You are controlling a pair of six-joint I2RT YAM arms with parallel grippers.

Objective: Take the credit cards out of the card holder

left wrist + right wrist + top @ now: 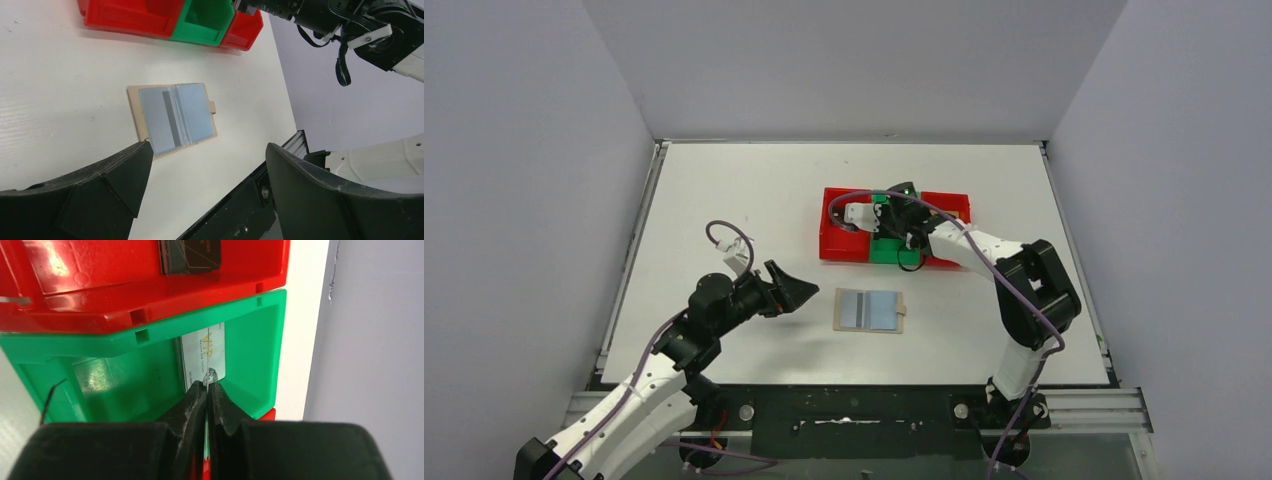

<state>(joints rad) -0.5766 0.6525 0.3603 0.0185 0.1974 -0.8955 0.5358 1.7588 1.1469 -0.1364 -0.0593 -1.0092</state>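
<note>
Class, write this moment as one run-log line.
left hand: open, empty | right hand: shut, in green tray | VIP card: in green tray | dark card: in red tray | card holder: open on table

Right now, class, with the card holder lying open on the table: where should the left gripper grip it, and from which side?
Probably the tan outer edge of its left panel, approached low from the left. The card holder lies open and flat, so only edges offer purchase, and that one faces the open left gripper. Its closure tab sits opposite.
</note>
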